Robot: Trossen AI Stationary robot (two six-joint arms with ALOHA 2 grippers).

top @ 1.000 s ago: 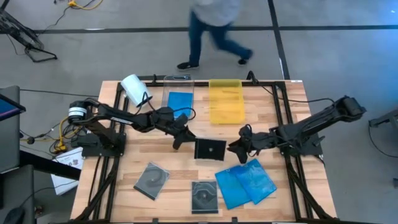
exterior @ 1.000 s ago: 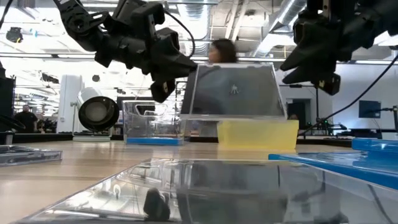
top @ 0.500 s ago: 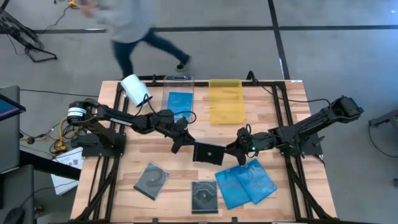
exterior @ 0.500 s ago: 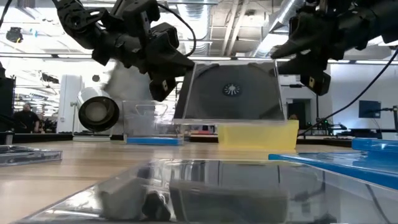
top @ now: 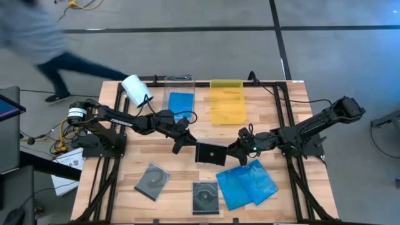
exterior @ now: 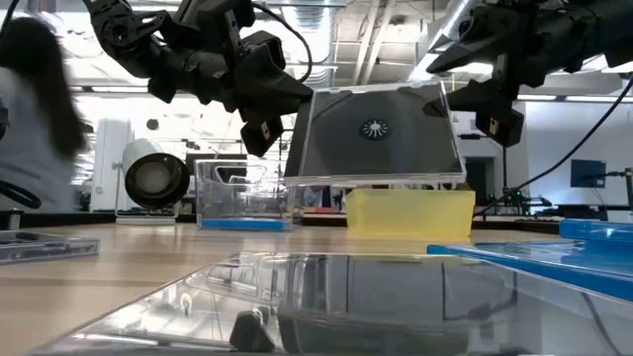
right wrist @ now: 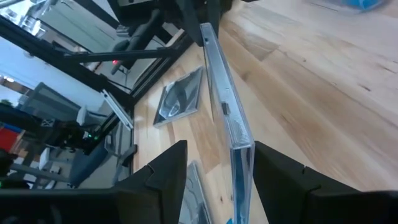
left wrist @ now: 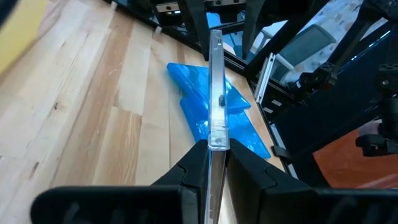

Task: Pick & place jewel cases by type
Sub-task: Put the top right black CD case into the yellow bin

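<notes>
Mid-bench handover: left gripper (left wrist: 210, 163) pinches dark jewel case (top: 211, 152) by edge; right gripper (right wrist: 212, 163) spread around opposite edge. Risk: one-sided grip lets case pivot, drop onto blue jewel cases (top: 247, 184).

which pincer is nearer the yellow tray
Right. The right pincer sits just below the yellow tray's right corner; the left pincer is farther off, beyond the tray's left side, clamped on the grey case.

table (top: 137, 144): wood | on it: blue jewel cases (top: 247, 184), grey jewel cases (top: 152, 180), clear tray (top: 179, 100), yellow tray (top: 227, 102), white roll (top: 135, 89)
</notes>
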